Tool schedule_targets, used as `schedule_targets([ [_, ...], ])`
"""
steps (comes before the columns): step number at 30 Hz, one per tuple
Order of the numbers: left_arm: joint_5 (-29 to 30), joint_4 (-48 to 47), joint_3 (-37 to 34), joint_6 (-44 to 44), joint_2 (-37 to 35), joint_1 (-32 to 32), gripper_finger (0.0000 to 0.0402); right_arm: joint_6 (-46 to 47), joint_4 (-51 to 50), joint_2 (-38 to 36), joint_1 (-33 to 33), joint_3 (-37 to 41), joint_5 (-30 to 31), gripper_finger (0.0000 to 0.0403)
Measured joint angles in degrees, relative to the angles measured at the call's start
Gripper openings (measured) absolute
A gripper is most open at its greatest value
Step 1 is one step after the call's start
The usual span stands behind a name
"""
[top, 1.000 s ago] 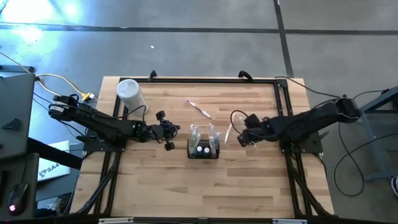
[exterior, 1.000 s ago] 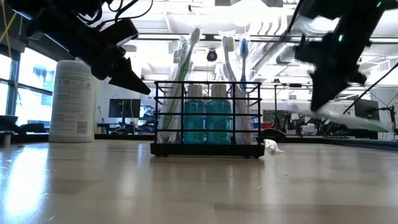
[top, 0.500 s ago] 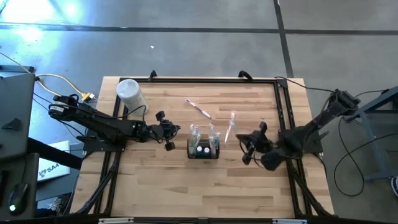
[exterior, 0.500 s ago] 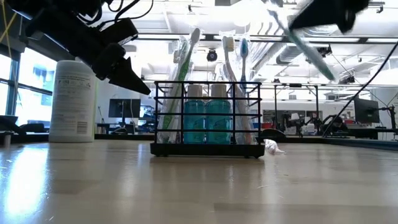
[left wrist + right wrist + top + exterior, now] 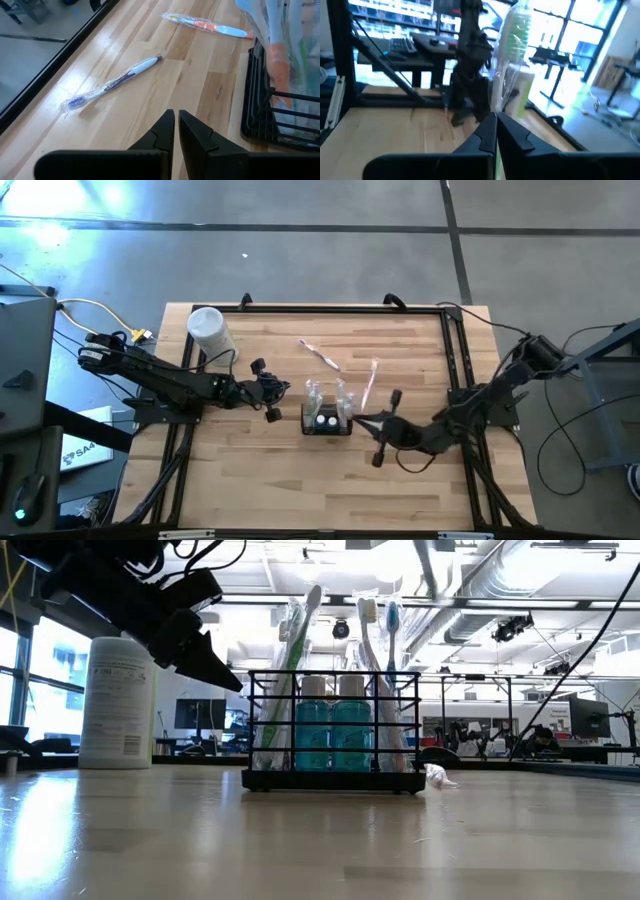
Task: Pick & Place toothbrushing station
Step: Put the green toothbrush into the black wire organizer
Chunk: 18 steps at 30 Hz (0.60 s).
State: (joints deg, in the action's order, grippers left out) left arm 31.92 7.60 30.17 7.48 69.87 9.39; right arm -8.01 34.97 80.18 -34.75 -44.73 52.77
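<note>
White cylindrical container [image 5: 208,330] upright near the worktop's [image 5: 250,480] far left corner. Left gripper [image 5: 270,392] poised just left of the toothbrushing station [image 5: 327,420], fingers [image 5: 167,131] pressed together on nothing. Station upright mid-worktop, loaded with wrapped toothbrushes and two blue bottles [image 5: 333,724]. Two wrapped toothbrushes loose behind it: one [image 5: 319,354] toward the far edge, another [image 5: 369,382] just right of the station. Right gripper [image 5: 384,430] high beside the station's right side, fingers closed on a wrapped green-bristled toothbrush [image 5: 511,47].
</note>
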Motion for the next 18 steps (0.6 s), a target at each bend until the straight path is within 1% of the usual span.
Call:
schedule_targets([
  [2,0.0,0.4,0.0,-0.4,0.0,0.0,0.0022,-2.1,3.3,1.5,2.1,0.0,-2.3,0.0003],
  [4,0.0,1.2,0.0,-1.2,0.0,0.0,0.0022,-2.7,3.5,1.9,3.9,0.0,-4.2,0.0003],
  [7,-0.1,2.2,0.0,-1.6,0.0,0.0,0.0022,-1.0,3.8,1.8,6.5,1.2,-7.5,0.0003],
  [10,-0.1,2.4,0.0,-1.6,0.0,0.0,0.0022,0.1,5.8,1.8,7.9,3.9,-8.9,0.0003],
  [13,-0.1,2.5,0.0,-0.6,0.0,0.0,0.0022,0.6,12.6,1.8,9.0,8.2,-12.2,0.0003],
  [18,-0.1,2.5,0.0,4.0,0.0,0.0,0.0022,1.2,26.6,1.8,10.2,16.5,-17.8,0.0003],
])
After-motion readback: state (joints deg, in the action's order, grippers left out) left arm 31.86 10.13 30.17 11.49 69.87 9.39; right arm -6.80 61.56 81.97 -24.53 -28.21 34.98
